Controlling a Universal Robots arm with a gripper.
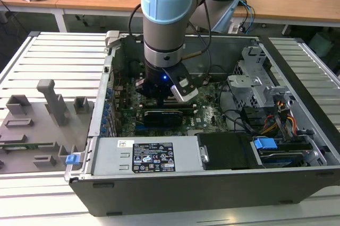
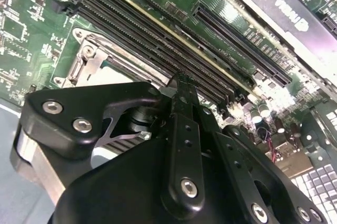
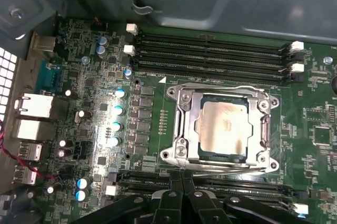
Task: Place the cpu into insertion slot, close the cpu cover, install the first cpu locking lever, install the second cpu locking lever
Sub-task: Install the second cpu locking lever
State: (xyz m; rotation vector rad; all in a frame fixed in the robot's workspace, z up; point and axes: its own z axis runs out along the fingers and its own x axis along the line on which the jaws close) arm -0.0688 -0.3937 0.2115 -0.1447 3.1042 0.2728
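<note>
The cpu (image 3: pixel 224 129) lies flat and square in the insertion slot (image 3: pixel 181 129); jaws pressed together.

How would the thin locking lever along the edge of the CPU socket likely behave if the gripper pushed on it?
The locking lever looks like a thin bare metal rod, so it would probably flex and spring rather than stay rigid. Its smooth shiny surface suggests the gripper could slip off it. It lies beside the cpu cover over the cpu, so it likely pivots rather than lifting free.

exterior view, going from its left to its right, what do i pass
Grey fixture blocks → blue clip → power supply label → gripper over the motherboard → blue drive tab → ribbed grey panel
</note>
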